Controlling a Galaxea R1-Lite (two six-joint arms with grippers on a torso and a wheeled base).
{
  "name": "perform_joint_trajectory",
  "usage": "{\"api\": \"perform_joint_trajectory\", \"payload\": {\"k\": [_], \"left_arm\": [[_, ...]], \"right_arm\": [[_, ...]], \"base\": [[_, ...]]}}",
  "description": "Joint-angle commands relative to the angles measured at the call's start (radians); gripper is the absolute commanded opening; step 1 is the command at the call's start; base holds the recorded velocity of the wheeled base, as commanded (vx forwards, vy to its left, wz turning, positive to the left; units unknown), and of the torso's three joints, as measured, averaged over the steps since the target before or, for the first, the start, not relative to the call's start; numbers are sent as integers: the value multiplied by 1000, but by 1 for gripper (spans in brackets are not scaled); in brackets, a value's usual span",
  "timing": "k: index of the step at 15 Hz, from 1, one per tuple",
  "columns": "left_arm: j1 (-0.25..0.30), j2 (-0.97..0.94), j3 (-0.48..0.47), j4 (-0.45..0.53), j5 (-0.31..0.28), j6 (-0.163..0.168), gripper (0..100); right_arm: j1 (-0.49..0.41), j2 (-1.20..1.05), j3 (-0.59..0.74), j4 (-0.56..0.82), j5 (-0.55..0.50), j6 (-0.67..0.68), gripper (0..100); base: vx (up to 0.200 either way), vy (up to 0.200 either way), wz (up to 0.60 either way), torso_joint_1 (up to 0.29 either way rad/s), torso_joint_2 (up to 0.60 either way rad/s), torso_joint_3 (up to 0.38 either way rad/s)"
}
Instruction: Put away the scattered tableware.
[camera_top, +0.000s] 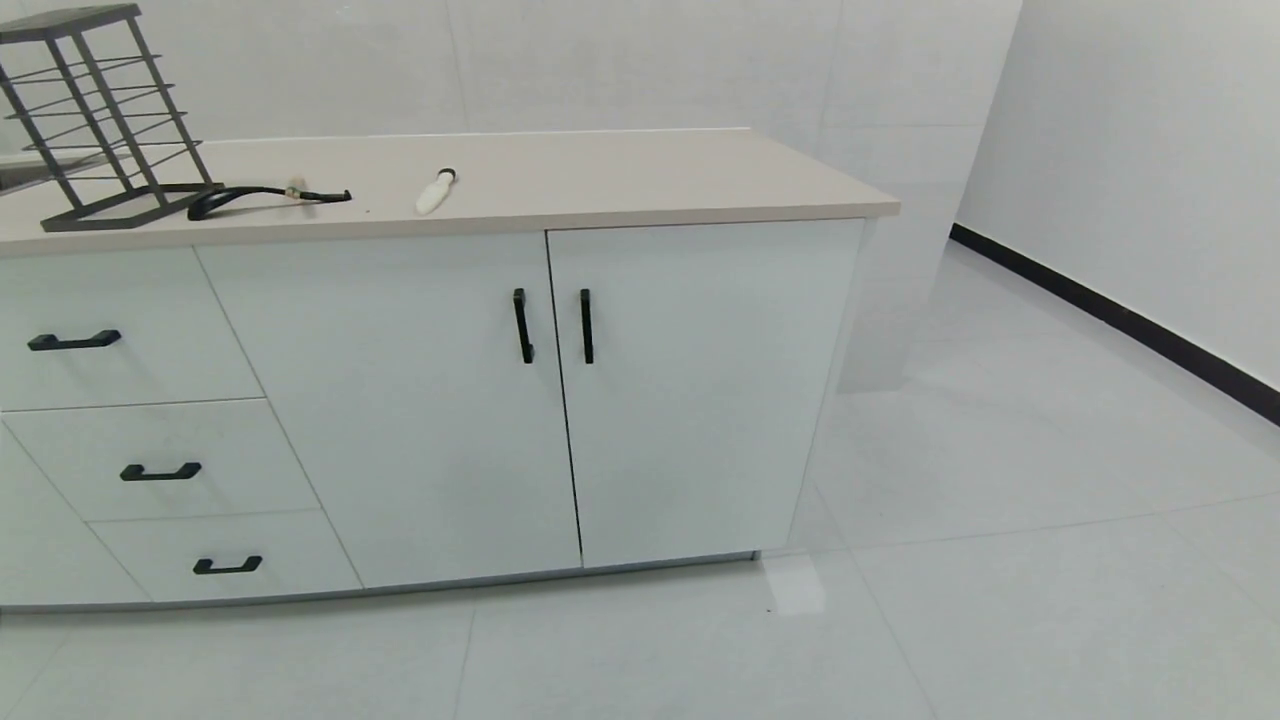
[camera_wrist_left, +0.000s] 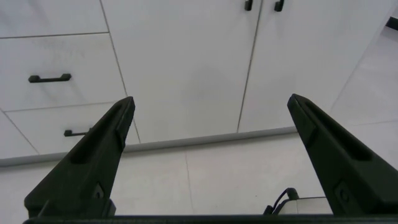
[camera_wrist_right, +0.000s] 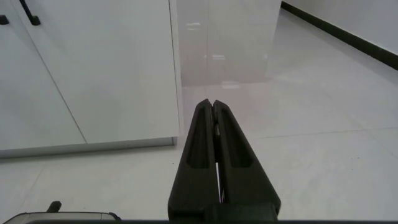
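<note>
On the beige countertop (camera_top: 620, 180) lie a black ladle-like utensil (camera_top: 262, 197) and a white-handled utensil (camera_top: 435, 191), both to the right of a black wire rack (camera_top: 100, 120). In the left wrist view my left gripper (camera_wrist_left: 211, 102) stands open, low above the floor and facing the cabinet's left door. In the right wrist view my right gripper (camera_wrist_right: 212, 107) is shut with nothing in it, low near the cabinet's right corner (camera_wrist_right: 174, 81).
The white cabinet has two doors with black handles (camera_top: 553, 325) and three drawers (camera_top: 160, 470) at the left. A white wall column stands behind the cabinet's right end. Open tiled floor (camera_top: 1000, 560) spreads to the right, up to a wall with a black baseboard (camera_top: 1120, 320).
</note>
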Motion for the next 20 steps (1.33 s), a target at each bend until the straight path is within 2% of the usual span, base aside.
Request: {"api": "perform_joint_trajectory", "payload": {"k": [1, 4, 6, 20], "left_arm": [[0, 0, 0, 0, 1, 0, 100], [0, 0, 0, 0, 4, -1, 100], [0, 0, 0, 0, 4, -3, 100], [0, 0, 0, 0, 5, -4, 100]], "right_arm": [[2, 6, 0, 1, 0, 0, 0], [2, 4, 0, 1, 0, 1, 0], [2, 6, 0, 1, 0, 1, 0], [2, 6, 0, 1, 0, 1, 0]], "base": [[0, 0, 600, 2, 2, 2], [0, 0, 600, 6, 4, -1], [0, 0, 0, 0, 0, 0], [0, 200, 0, 3, 4, 3]]}}
